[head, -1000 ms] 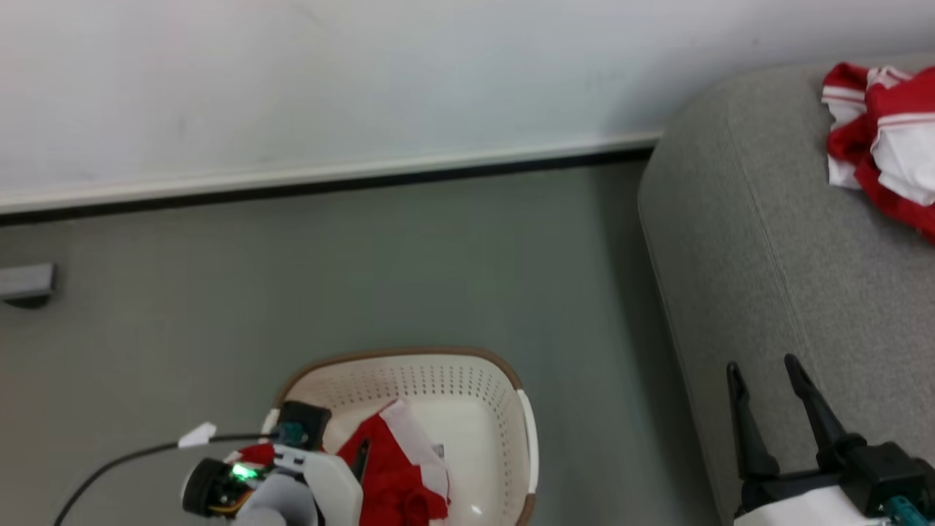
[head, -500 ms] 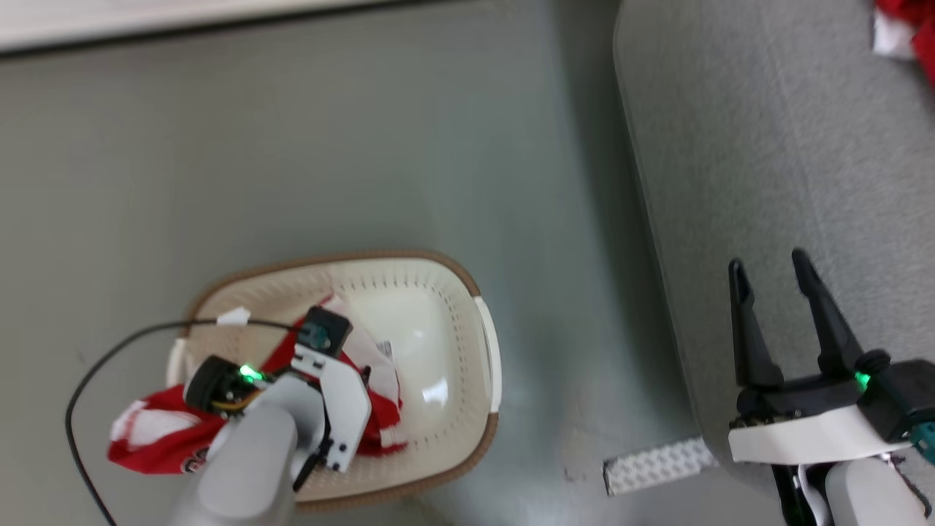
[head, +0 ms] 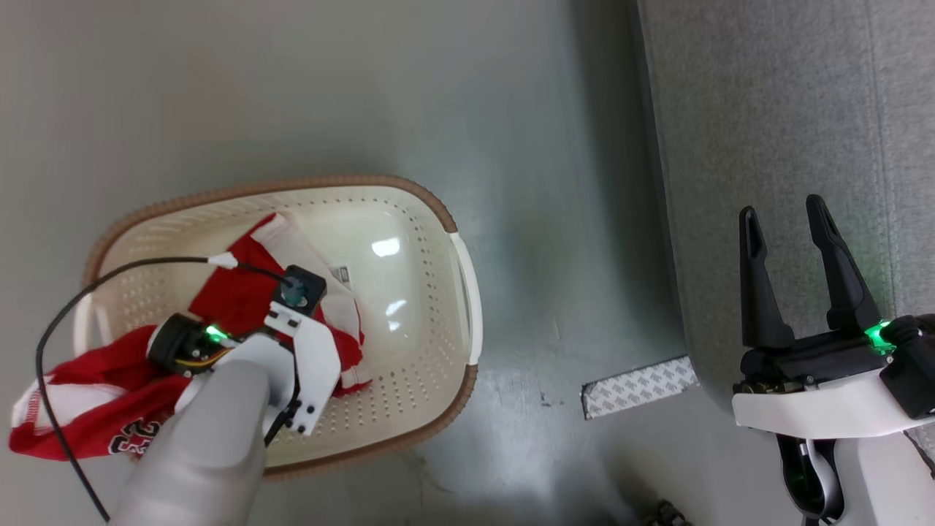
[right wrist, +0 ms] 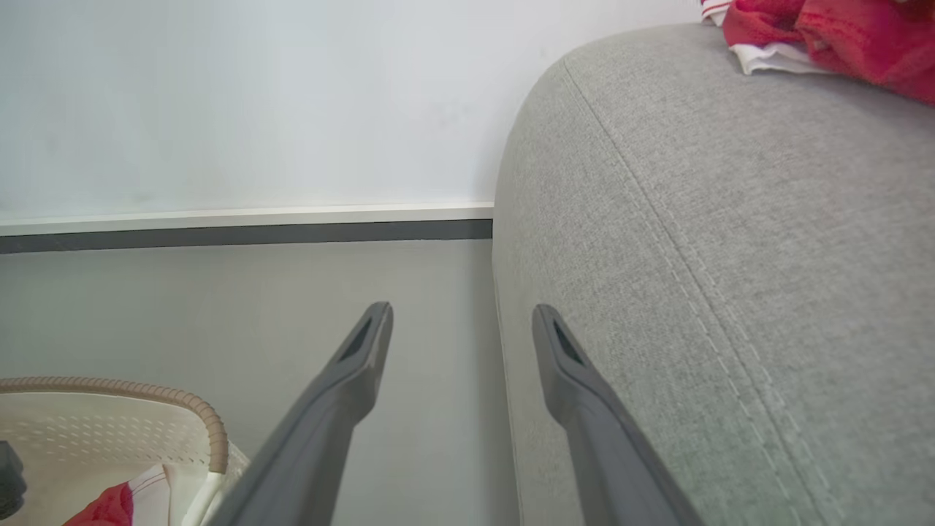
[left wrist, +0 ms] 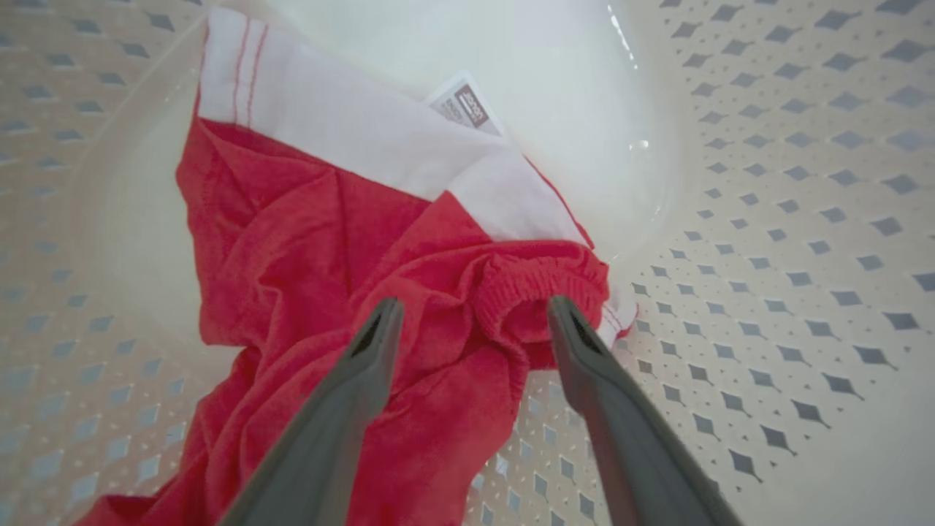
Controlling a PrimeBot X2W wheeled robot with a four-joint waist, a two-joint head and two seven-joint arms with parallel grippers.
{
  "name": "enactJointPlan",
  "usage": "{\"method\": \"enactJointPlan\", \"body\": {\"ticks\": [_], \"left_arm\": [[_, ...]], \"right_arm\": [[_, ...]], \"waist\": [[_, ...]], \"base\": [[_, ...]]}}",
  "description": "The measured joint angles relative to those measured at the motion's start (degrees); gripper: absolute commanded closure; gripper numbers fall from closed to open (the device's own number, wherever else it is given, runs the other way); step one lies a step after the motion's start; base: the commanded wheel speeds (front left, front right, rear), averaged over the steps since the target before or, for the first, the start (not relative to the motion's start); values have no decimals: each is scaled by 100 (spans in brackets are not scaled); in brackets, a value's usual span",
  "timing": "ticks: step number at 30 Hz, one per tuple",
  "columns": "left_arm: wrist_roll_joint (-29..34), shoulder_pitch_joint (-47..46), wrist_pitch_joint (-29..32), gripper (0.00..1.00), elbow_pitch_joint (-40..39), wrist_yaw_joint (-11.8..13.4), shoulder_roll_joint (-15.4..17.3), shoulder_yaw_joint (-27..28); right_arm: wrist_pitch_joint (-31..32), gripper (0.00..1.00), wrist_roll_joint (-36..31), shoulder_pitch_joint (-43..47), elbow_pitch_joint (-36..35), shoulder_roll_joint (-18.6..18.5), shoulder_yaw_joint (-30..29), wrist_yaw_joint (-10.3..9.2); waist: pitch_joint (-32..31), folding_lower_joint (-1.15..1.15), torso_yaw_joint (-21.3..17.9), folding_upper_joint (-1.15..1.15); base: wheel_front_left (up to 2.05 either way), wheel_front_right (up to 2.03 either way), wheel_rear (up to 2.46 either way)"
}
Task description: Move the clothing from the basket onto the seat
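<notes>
The left claw is down inside the basket, jaws spread wide. Nothing is gripped: its two grey fingers straddle a bunched, gathered fold of the clothing. The red jersey lies crumpled against the basket's perforated wall, with a white panel and a small printed label towards the glossy bottom. In the head view part of it spills over the basket's left rim, dark numbers showing. Whether the fingertips touch the fabric or sit just above it cannot be told.

Over on the other side, the right claw hangs open and empty at the edge of the seat, which stands well apart from the basket across bare floor. In the right wrist view another red-and-white garment lies on the seat's far end.

So this reads as the pick-up step, right at the point of the grasp. The next move calls for the left jaws to close squarely on that thick gathered fold rather than on a single thin layer. Then comes a lift high enough to clear the rim and free the part draped outside, before swinging right to the seat.
</notes>
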Motion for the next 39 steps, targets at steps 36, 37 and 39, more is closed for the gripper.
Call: {"method": "enactJointPlan", "body": {"ticks": [36, 37, 39], "left_arm": [[-58, -616, -1043, 100, 730, 177, 213, -367], [-68, -621, -1111, 100, 754, 177, 176, -370], [-151, -620, -1261, 100, 808, 177, 105, -352]], "right_arm": [[-9, 0, 115, 12, -292, 8, 74, 5], [-7, 0, 103, 14, -270, 16, 62, 7], [-3, 0, 87, 21, -222, 30, 35, 11]], "waist": [[866, -1, -349, 0], [830, -1, -336, 0], [729, -1, -302, 0]], "base": [[0, 0, 0], [0, 0, 0], [0, 0, 0]]}}
